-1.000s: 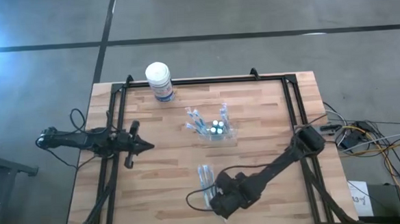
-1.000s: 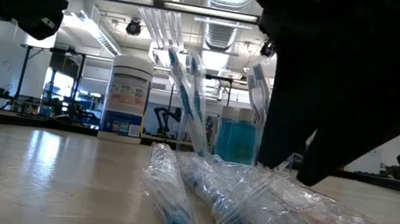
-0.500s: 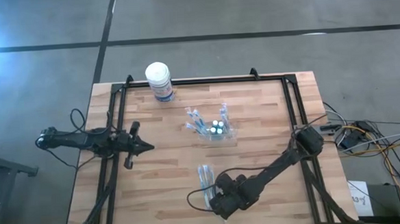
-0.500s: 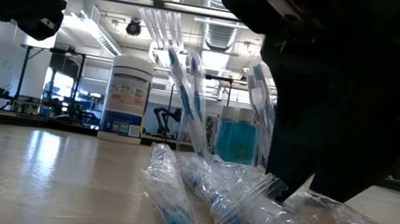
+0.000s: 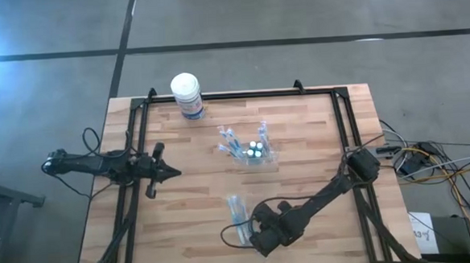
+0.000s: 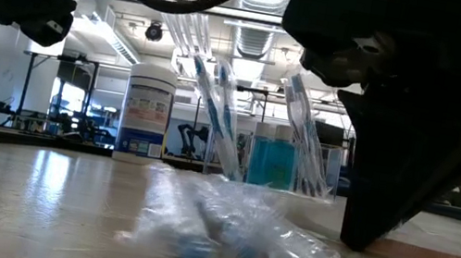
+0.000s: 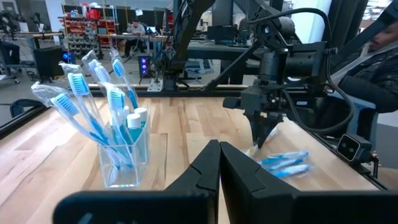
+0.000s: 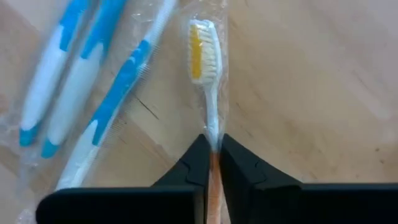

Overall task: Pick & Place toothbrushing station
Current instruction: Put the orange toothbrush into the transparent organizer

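The toothbrushing station, a clear holder with several blue toothbrushes standing in it, sits mid-table, also seen in the left wrist view. Near the table's front edge my right gripper points steeply down, shut on an orange-handled toothbrush in a clear wrapper. Three wrapped blue toothbrushes lie flat on the table beside it. My left gripper hovers shut and level at the table's left side, far from everything. My right gripper pinches the wrapped orange toothbrush between its two fingers at the thin stretch of handle just behind the neck. The fingers come from above, slanting down, and lie across the brush. The brush lies along the table, its bristle head pointing away from the fingers.
A white-lidded round canister stands at the table's far left corner. A black frame runs along the table's sides and far edge. Bare wood lies between the station and the wrapped brushes.
My right gripper has sunk a little toward the table and shut on the orange toothbrush. The wrapped blue toothbrushes beside it have been nudged and shifted slightly on the table.
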Robot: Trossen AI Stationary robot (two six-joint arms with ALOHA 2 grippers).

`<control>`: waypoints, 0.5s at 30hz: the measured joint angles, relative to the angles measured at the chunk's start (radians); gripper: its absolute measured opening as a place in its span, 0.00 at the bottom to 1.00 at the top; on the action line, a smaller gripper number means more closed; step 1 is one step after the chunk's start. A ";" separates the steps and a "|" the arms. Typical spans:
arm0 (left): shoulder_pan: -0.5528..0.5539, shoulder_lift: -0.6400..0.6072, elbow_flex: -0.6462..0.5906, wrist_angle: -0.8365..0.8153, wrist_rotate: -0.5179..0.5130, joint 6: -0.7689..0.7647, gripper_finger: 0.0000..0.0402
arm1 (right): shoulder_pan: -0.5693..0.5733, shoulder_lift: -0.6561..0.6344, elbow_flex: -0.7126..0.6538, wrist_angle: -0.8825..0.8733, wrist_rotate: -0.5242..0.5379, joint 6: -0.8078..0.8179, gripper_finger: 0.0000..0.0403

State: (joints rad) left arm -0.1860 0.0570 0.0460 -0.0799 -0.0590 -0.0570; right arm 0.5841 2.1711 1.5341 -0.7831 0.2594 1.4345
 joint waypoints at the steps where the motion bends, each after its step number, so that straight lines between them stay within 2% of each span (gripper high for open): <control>1: 0.000 0.000 0.000 0.000 0.000 -0.003 0.03 | 0.001 -0.002 0.000 -0.004 0.002 -0.002 0.05; 6: 0.000 0.000 0.000 0.000 0.000 -0.004 0.03 | 0.012 -0.028 -0.006 -0.061 0.042 -0.019 0.03; 15: 0.000 0.000 0.000 -0.002 0.000 -0.004 0.03 | 0.055 -0.123 -0.006 -0.078 0.184 -0.024 0.02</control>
State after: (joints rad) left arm -0.1856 0.0570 0.0456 -0.0818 -0.0593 -0.0608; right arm 0.6394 2.0480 1.5280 -0.8614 0.4439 1.4105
